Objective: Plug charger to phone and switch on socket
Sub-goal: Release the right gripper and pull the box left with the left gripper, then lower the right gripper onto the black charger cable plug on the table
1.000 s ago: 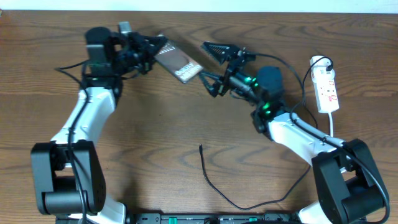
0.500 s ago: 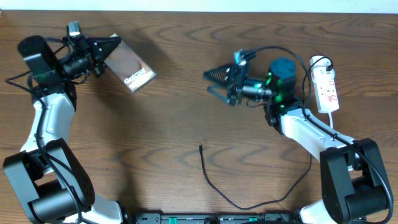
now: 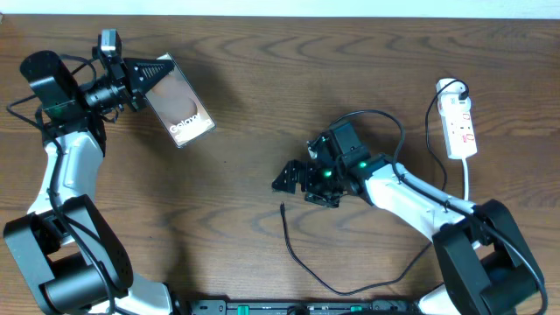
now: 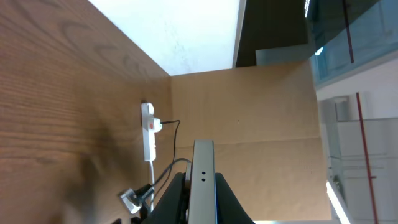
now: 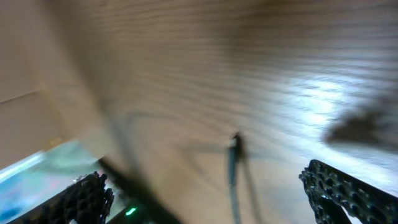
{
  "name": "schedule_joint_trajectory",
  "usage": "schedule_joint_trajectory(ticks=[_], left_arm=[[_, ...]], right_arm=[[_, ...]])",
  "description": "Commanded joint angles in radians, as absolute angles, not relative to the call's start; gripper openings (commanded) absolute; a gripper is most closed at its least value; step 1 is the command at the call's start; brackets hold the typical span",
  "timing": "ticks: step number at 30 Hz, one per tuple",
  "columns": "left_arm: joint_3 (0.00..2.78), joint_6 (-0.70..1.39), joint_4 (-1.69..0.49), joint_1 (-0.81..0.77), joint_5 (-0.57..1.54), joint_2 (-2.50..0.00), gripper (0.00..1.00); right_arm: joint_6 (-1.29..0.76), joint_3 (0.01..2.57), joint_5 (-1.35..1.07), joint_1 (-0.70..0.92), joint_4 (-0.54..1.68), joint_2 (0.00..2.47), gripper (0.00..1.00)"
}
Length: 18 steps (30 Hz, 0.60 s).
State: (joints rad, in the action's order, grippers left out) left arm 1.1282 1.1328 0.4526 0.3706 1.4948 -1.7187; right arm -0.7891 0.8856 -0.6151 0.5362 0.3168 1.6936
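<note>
My left gripper (image 3: 149, 74) is shut on the phone (image 3: 179, 103), a glossy slab with white "Galaxy" lettering, held up at the far left of the table. In the left wrist view the phone's edge (image 4: 203, 183) stands between the fingers (image 4: 201, 202). The charger cable (image 3: 302, 262) lies on the table at front centre, its plug tip (image 3: 282, 207) pointing away. My right gripper (image 3: 295, 181) is open and empty, low over the table just above the plug tip. The right wrist view is blurred: the tip (image 5: 235, 144) shows between the open fingers (image 5: 217, 199). The white socket (image 3: 460, 128) lies at the far right.
The socket also shows in the left wrist view (image 4: 148, 130), with its black cord. A thick black robot cable (image 3: 385, 122) loops behind the right arm. The arm bases stand at the front left and front right corners.
My right gripper has swung down and forward from the table's middle to just above the charger tip. My left gripper has tilted the phone a little and carried it left from nearer the middle.
</note>
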Motion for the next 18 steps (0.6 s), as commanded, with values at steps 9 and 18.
schedule_joint_trajectory(ticks=[9,18], left_arm=[[1.15,1.066,0.459,0.377,1.533,-1.697,0.08],[1.15,1.043,0.459,0.377,1.533,-1.697,0.07]], right_arm=[[-0.805,0.89,-0.079,0.754,0.498,1.628,0.98],[-0.931,0.921,0.046,0.905,0.541,1.628,0.98]])
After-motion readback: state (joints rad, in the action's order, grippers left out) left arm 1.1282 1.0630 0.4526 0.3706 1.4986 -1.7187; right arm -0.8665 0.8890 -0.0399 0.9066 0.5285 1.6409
